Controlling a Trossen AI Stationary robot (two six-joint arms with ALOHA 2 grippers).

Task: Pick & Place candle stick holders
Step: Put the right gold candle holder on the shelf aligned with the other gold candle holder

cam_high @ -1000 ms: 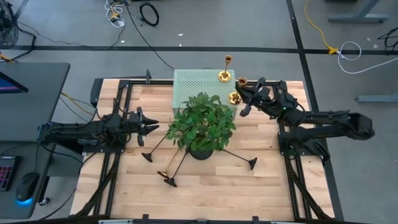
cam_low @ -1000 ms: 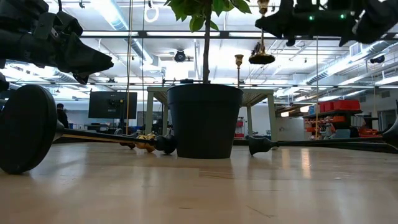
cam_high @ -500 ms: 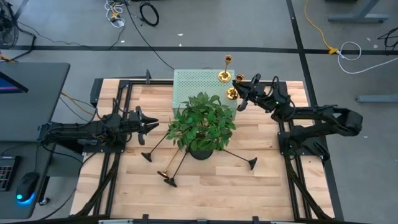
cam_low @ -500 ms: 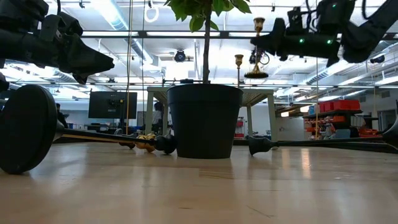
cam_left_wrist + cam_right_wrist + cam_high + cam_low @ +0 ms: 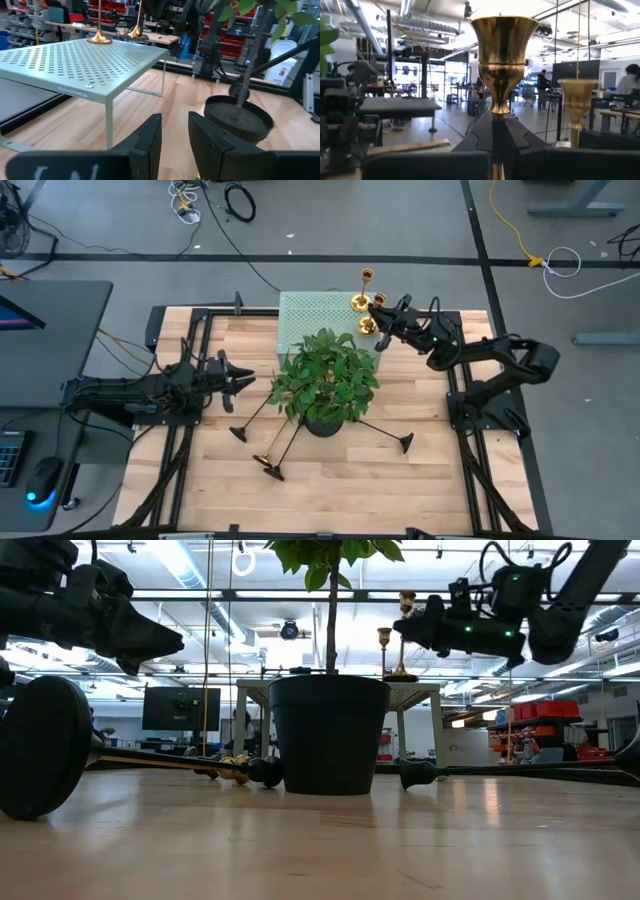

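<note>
Upright, gold candlestick (image 5: pixel 503 60) clamped in right gripper (image 5: pixel 492 131).

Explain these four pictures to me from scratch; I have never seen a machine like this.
Two dark robot arms work at a wooden table. One picture looks straight down, one looks level across the tabletop, and two come from cameras on the arms' wrists. In the middle stands a potted plant; behind it is a pale green perforated stand. One gold candlestick stands on the stand. The right pincer is shut on a second gold candlestick, holding it upright over the stand. More black and gold candlesticks lie on the wood around the pot. The left pincer waits beside the plant, slightly open and empty.
</note>
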